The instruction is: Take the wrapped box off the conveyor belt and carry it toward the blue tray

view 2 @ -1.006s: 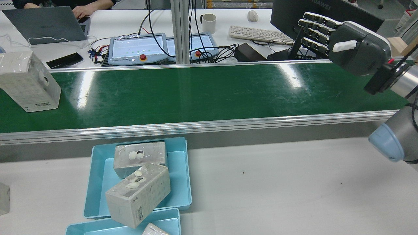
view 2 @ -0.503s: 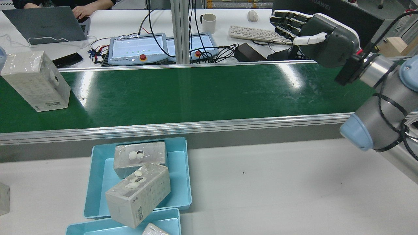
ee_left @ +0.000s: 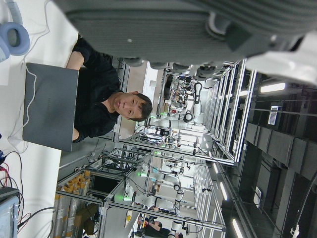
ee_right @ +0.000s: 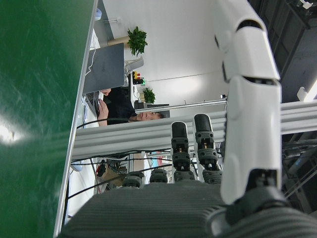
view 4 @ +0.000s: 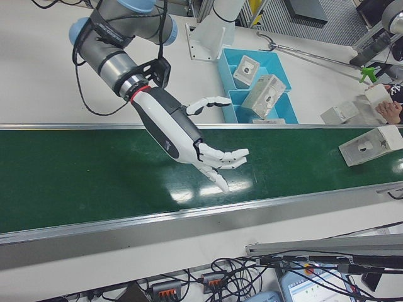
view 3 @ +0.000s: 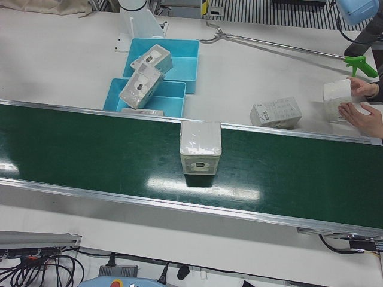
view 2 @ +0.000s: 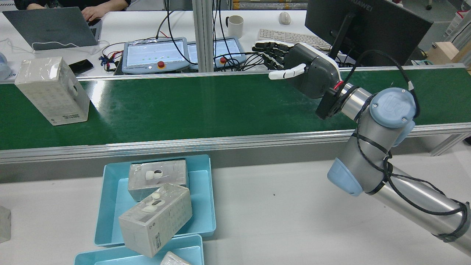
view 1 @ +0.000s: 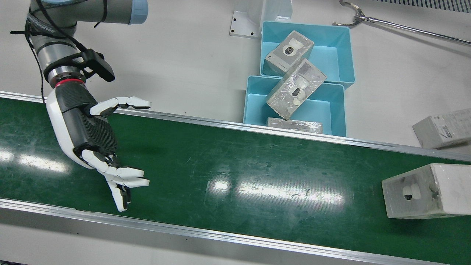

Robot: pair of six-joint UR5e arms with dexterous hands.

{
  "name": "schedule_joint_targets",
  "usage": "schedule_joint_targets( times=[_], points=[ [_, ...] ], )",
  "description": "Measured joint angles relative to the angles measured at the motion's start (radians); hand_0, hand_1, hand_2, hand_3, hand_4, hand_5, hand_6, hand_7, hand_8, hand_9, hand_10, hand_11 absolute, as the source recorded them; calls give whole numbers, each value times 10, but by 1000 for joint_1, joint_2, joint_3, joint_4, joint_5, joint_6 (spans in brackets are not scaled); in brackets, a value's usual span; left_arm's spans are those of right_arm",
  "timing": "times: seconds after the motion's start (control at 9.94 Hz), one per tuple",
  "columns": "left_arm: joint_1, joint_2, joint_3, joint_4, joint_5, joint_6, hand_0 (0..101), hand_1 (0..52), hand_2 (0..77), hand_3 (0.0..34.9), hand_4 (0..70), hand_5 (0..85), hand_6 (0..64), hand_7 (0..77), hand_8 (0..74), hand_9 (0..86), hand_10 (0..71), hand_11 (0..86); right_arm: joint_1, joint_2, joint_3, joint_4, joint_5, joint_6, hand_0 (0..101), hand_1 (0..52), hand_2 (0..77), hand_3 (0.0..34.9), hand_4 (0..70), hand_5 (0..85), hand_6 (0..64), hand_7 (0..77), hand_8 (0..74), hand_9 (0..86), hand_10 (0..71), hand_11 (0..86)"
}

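Wrapped box (view 2: 51, 92): upright on the green conveyor belt (view 2: 206, 105), far end, well apart from my right hand (view 1: 94, 141). Right hand: fingers spread, empty, palm toward the box, seemingly poised to meet it. Blue tray (view 2: 114, 198): beside belt, holds two boxes; monitor (view 2: 368, 22) reads "HUAWEI".

The wrapped box (view 1: 428, 191) runs off the front view's right edge. The left hand (ee_left: 198, 29) shows only its blurred underside, fingers unreadable.
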Motion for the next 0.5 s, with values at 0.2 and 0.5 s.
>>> schedule_joint_targets(
  times=[0.2,0.5],
  points=[
    [0,0,0,0,0,0,0,0,11,0,0,11,0,5,5,5,5,5,-28,11,-17,51,23,-13,494,158,180,7,240,196,82,213,5,22,22,49],
    [0,0,0,0,0,0,0,0,5,0,0,11,0,5,5,5,5,0,26,7,-10,67,-17,-8,501,169,175,5,289,218,104,256,5,44,5,22]
  ],
)
